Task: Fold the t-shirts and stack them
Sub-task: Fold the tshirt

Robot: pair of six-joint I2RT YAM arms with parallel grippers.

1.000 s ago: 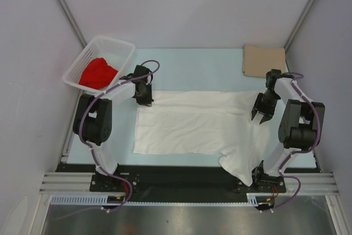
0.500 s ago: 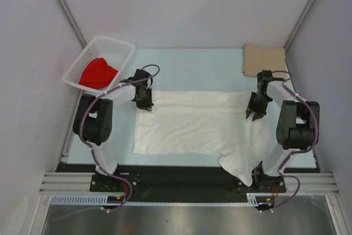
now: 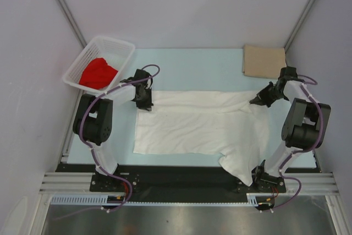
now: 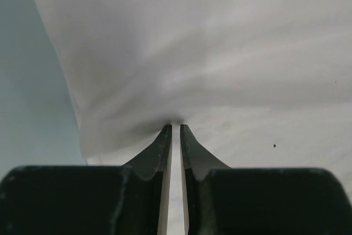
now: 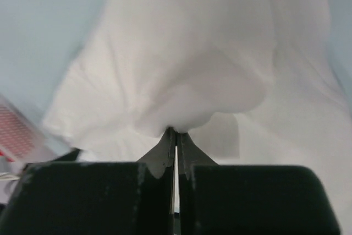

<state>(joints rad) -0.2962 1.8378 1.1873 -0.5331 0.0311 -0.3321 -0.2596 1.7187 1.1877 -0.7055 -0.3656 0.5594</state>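
Two far corners of the white t-shirt (image 3: 201,127), laid lengthwise left to right on the table (image 3: 192,67), are pinched tight, one in the left gripper (image 3: 144,102), one in the right gripper (image 3: 258,102), with the body spread nearward.

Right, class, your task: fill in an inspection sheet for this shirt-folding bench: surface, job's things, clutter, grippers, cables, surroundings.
Surface: pale blue table, partly under cloth.
Job's things: white shirt spread across the middle; tan shirt folded flat at the far right; red shirt bunched in the basket.
Clutter: nothing seen besides the basket.
Grippers: left gripper shut on the white shirt's far left corner; right gripper shut on its far right edge.
Cables: purple cables looped along both arms.
Surroundings: grey walls; metal rail at the near edge.
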